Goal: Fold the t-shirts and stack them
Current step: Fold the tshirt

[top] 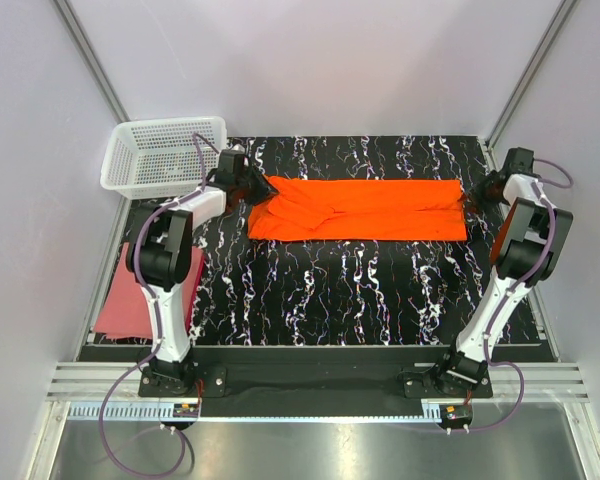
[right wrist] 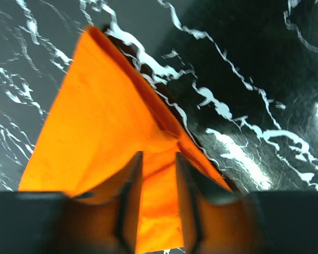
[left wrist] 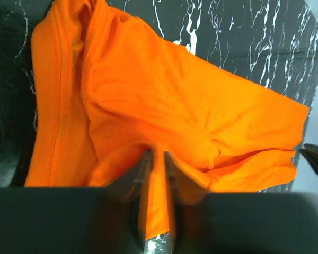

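The bright orange t-shirt (top: 360, 208) lies folded into a long strip across the far half of the black marbled mat (top: 330, 290). My left gripper (top: 263, 188) is at its left end, with the jaws slightly open above the orange cloth (left wrist: 164, 90); it shows in the left wrist view (left wrist: 158, 152). My right gripper (top: 474, 195) is at the right end. In the right wrist view (right wrist: 158, 154) its jaws are partly open over the end of the cloth (right wrist: 100, 121). The dusty pink-red t-shirt (top: 120, 300) lies flat on the near left part of the mat, partly behind the left arm.
A white plastic mesh basket (top: 165, 155) stands at the far left corner, just behind the left gripper. The rest of the near half of the mat shows bare marbled surface. Grey walls close in on both sides and the back.
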